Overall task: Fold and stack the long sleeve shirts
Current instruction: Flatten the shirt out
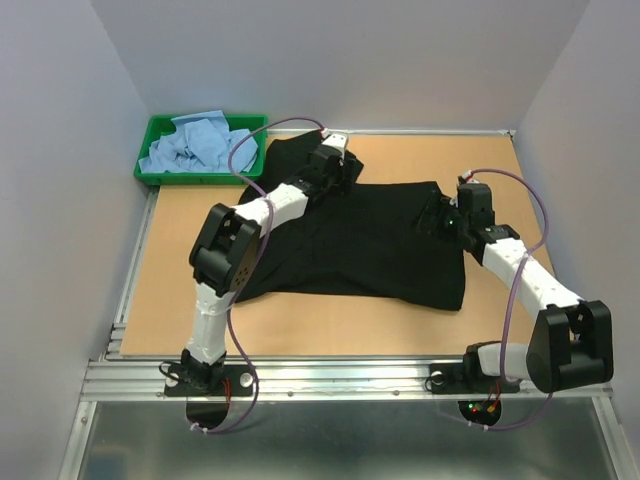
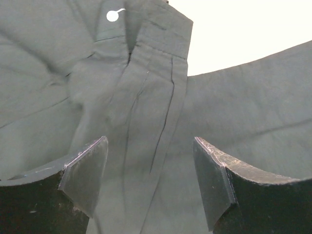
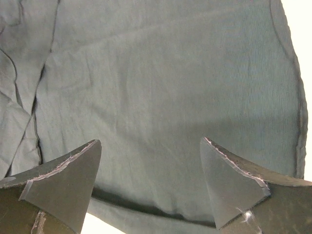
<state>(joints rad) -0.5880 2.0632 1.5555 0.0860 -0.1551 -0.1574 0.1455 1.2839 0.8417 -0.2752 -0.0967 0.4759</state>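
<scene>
Plain pale grey walls (image 1: 330, 60) box in the flat tan wooden tabletop (image 1: 330, 330) on three sides, lighting's soft and even. A ribbed silver aluminium rail (image 1: 330, 378) runs along the near edge, with a shiny grey metal sheet (image 1: 340, 440) below it.

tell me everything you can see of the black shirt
The black shirt is soft, thin cloth, spread mostly flat but wrinkled on the tan table, with one part reaching toward the far left. A small pale button shows near a stitched, pleated strip. The left tool and right tool are open over it.
</scene>
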